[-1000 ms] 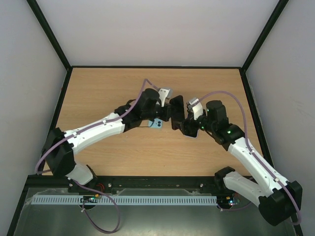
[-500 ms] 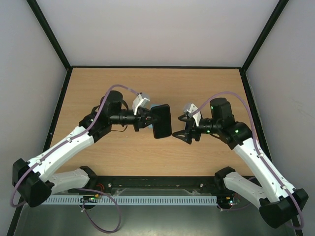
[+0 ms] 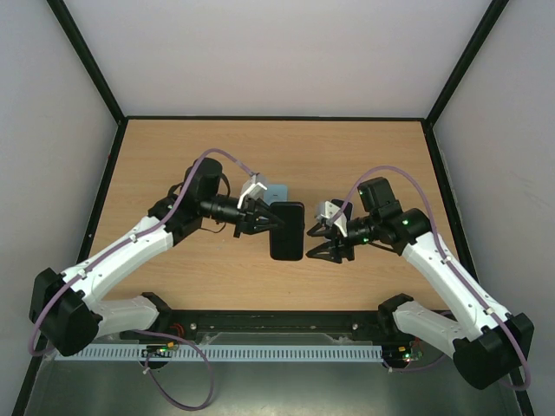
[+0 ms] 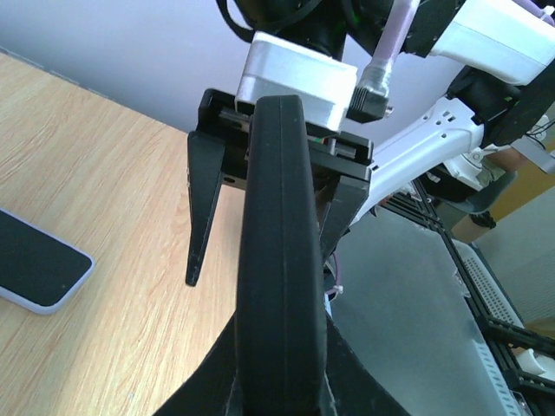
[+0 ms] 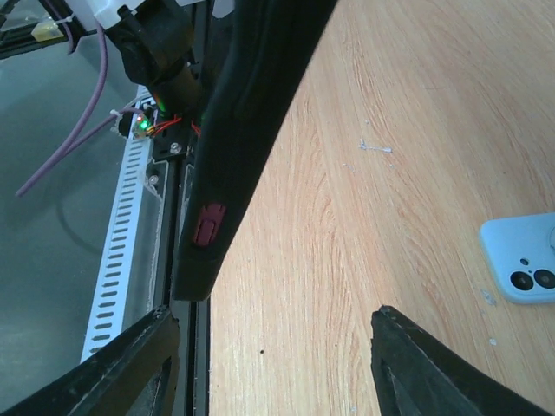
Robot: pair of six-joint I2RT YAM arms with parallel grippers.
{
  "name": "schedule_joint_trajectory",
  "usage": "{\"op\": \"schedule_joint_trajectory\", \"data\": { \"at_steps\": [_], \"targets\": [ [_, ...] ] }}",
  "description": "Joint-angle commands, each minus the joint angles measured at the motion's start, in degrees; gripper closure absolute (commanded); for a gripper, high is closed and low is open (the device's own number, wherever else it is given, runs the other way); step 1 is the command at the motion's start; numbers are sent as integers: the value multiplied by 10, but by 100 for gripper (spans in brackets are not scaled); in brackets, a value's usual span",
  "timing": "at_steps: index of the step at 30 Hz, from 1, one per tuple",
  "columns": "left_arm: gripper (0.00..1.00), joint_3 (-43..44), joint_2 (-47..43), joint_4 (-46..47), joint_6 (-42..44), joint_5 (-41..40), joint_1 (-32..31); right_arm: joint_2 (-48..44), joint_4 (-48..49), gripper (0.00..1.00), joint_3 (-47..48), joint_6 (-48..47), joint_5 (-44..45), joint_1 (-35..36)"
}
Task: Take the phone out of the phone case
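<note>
At centre frame the left pincer [image 3: 270, 218] grips the black phone case [image 3: 287, 232] by one edge. The right pincer [image 3: 317, 240] stands open just beside it. The light blue phone [image 3: 276, 188] lies on the surface [image 3: 173, 156], slightly higher in frame. With such an edge hold, the case may slip and strike it.
</note>
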Motion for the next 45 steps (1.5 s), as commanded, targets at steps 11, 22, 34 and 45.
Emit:
{"op": "schedule_joint_trajectory", "data": {
  "at_steps": [11, 22, 34, 45],
  "targets": [
    [98, -7, -17, 113, -59, 18, 3, -5, -2, 42, -28, -32, -24, 3],
    [98, -19, -8, 148, -82, 35, 4, -5, -25, 45, -16, -45, -60, 3],
    [97, -32, -5, 187, -117, 34, 0, 2, -105, 60, 9, -113, -98, 4],
    [97, -30, 2, 186, -120, 33, -6, -3, -28, 57, 10, -29, -102, 4]
  ]
}}
